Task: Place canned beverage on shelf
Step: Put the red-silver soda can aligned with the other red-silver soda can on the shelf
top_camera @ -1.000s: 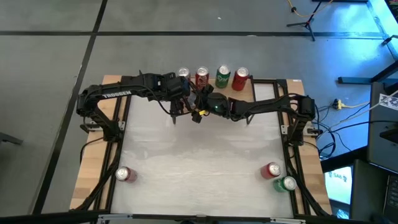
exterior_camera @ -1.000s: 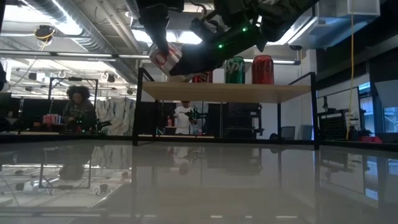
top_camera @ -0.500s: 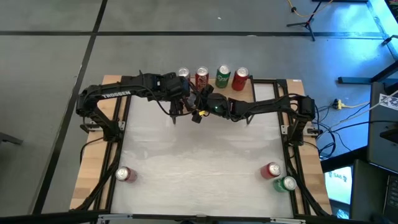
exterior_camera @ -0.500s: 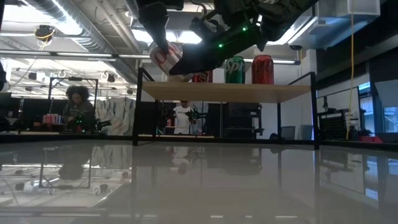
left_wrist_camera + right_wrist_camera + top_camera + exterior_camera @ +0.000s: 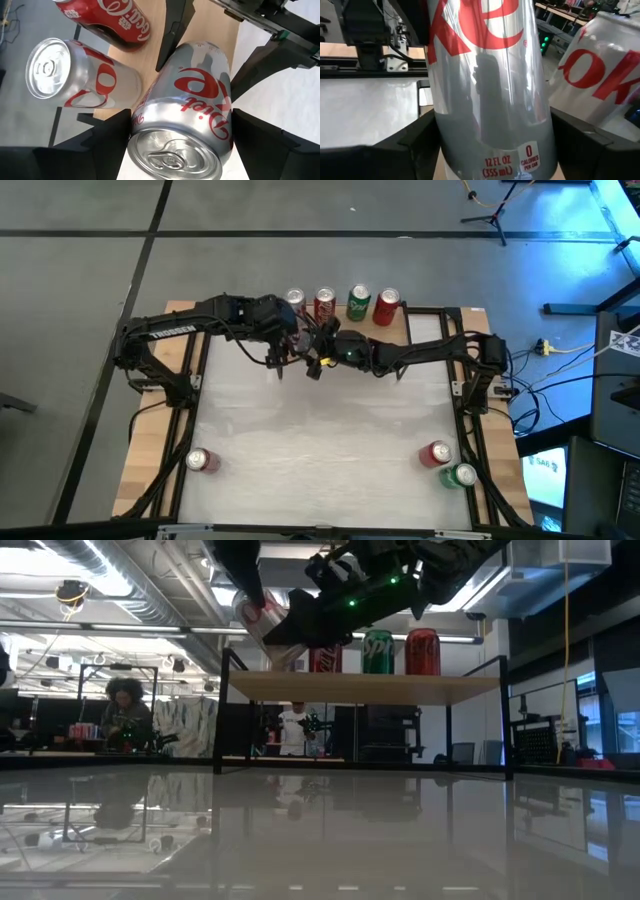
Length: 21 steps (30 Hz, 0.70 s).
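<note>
The table point(image 5: 320, 430) has a white top with wooden side strips. A low wooden shelf point(image 5: 365, 688) on black legs stands at its 12 o'clock edge, carrying four upright cans point(image 5: 355, 303). One can point(image 5: 201, 461) lies at 7 o'clock; two cans point(image 5: 447, 463) rest at 5 o'clock.
</note>
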Each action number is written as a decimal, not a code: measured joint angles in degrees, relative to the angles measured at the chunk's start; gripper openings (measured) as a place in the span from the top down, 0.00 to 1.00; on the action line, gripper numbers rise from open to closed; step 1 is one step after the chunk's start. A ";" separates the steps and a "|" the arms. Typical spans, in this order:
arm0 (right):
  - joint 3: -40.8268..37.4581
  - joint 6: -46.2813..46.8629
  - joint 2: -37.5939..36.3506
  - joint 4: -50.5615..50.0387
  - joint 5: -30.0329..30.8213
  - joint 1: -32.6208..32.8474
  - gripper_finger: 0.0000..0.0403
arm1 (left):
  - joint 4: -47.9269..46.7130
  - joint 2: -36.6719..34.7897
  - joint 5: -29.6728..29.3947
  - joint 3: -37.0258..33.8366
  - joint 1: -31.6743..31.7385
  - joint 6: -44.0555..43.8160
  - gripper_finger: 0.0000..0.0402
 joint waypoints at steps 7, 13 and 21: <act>-0.05 1.65 0.10 0.11 -0.49 0.00 0.25 | -0.16 -0.28 0.16 0.00 0.02 0.30 0.24; -0.39 1.87 0.35 -0.92 0.35 -0.11 0.25 | -3.33 -2.88 -1.93 0.15 0.08 3.23 0.24; -0.25 1.57 0.30 -1.36 0.47 -0.09 0.25 | -3.55 -4.27 -5.73 0.18 0.07 0.25 0.24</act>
